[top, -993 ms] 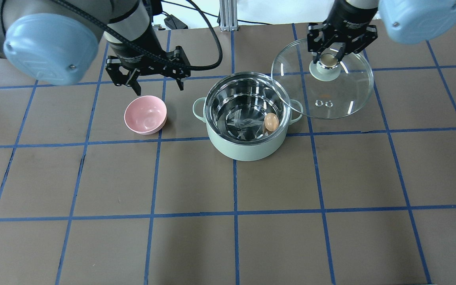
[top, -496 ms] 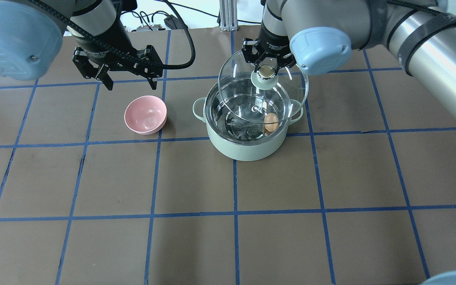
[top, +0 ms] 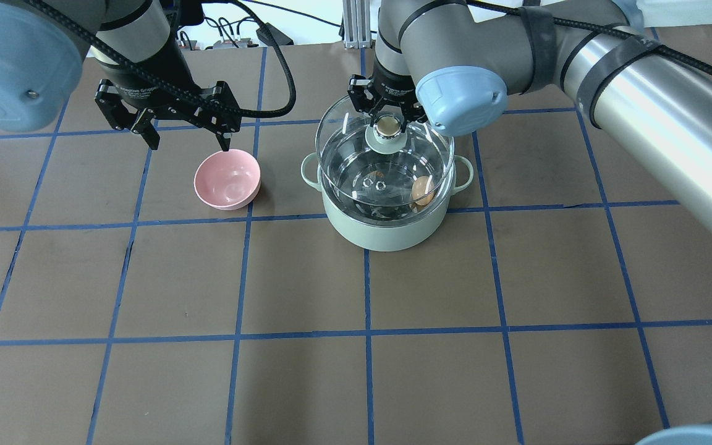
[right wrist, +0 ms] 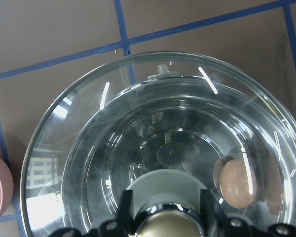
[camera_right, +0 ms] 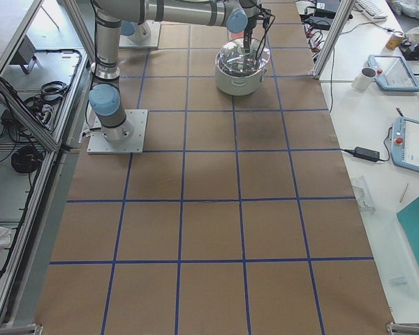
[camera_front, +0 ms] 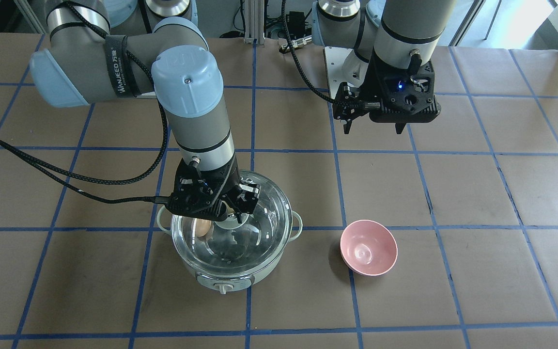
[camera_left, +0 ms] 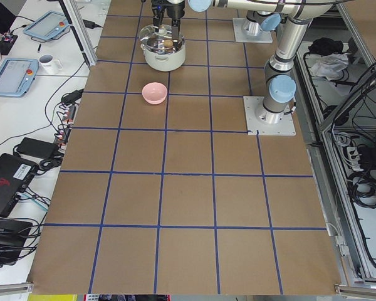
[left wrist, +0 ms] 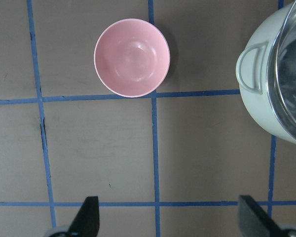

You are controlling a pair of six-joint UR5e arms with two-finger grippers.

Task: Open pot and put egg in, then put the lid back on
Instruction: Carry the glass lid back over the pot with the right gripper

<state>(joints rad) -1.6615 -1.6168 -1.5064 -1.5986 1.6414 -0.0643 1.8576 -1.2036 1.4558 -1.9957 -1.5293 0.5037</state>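
The mint-green pot [top: 387, 232] stands mid-table, its dial facing away from the robot [camera_front: 222, 288]. The light-brown egg [top: 423, 190] lies inside against the right wall and also shows in the right wrist view [right wrist: 238, 181]. My right gripper [top: 388, 127] is shut on the golden knob of the glass lid [top: 347, 157]. It holds the lid level over the pot's mouth, shifted slightly away from the robot. I cannot tell whether the lid touches the rim. My left gripper [top: 188, 146] is open and empty, raised just behind the pink bowl.
A pink bowl [top: 227, 179] sits empty left of the pot, about a hand's width away, and shows in the left wrist view [left wrist: 132, 57]. The brown table with blue grid lines [top: 368, 334] stretches bare toward the operators' side.
My right arm has carried the lid leftward from the table's right side to over the pot. My left gripper has drifted left, still open.
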